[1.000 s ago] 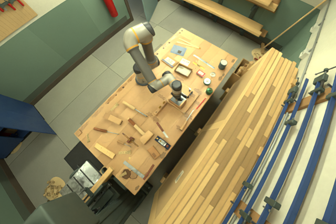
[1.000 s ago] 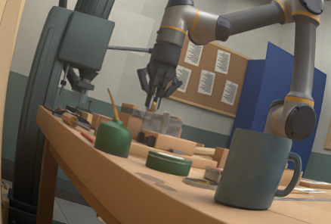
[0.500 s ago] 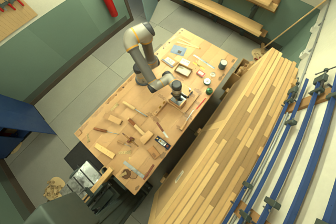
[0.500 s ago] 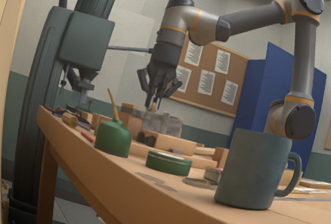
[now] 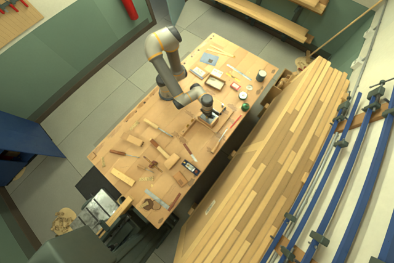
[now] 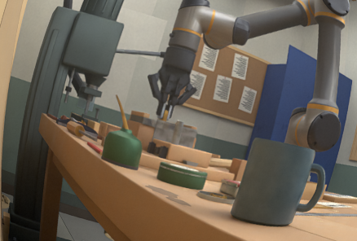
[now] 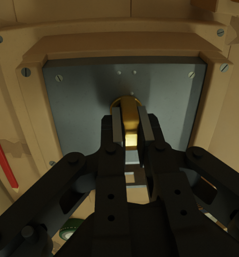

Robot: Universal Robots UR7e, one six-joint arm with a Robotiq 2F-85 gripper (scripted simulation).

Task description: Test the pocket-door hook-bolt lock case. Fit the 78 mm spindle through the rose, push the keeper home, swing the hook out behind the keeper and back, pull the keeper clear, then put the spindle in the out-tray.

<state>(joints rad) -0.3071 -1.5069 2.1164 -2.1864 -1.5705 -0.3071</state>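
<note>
The brass spindle is partly hidden between my fingers, and its lower end stands in the round brass rose of the grey lock case. I grip the spindle upright in my gripper, directly above the case. The lock case sits in a pale wooden cradle near the middle of the bench. From the second side camera my gripper hangs over the case, with a sliver of brass showing below the fingertips. The keeper and hook are not visible to me.
A shallow wooden tray lies further along the bench toward the arm's base. A green oil can, a green tin and a grey mug stand along the near edge. A red pencil lies beside the cradle, and chisels and blocks are scattered over the bench.
</note>
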